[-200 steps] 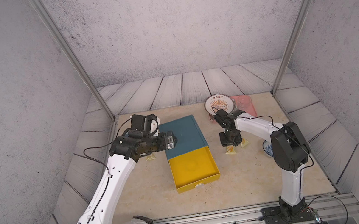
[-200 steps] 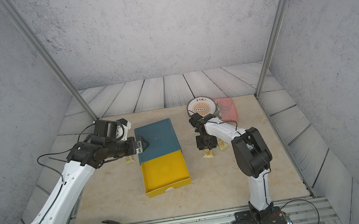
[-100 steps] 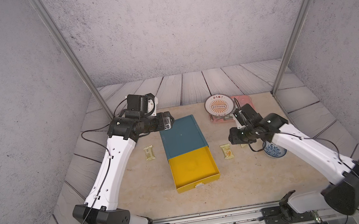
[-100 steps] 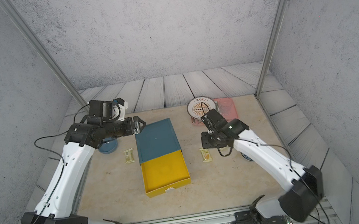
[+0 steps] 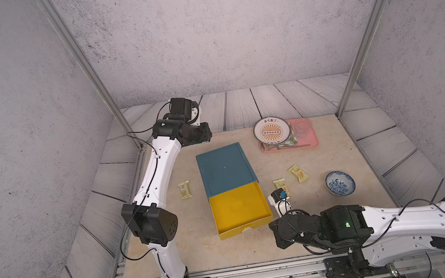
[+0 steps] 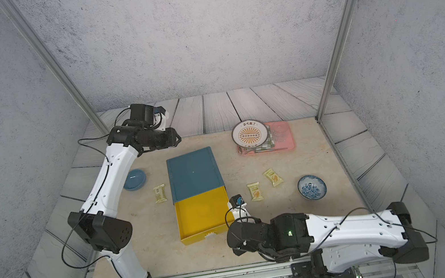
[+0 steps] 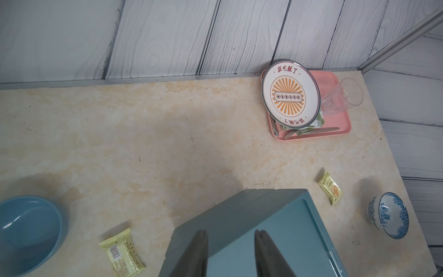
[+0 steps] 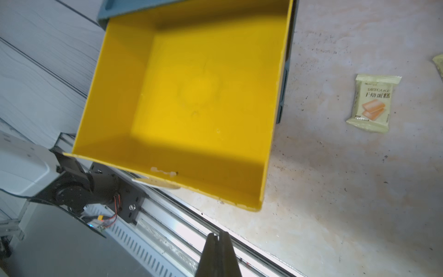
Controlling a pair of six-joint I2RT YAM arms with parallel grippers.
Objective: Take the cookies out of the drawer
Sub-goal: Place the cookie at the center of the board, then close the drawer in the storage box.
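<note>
R arm (image 5: 401, 222) raised by drawer (image 5: 237, 209), jaws shut.

Cookie packet (image 8: 439, 63) mostly off-frame

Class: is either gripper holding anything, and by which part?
Nothing is held. The right gripper is shut on nothing; the left gripper has jaws apart, empty.

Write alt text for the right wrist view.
An open yellow drawer stands empty, pulled out of its blue-grey case. One pale yellow cookie packet lies on the table beside it. The right gripper, shut and holding nothing, hovers near the table's front edge.
</note>
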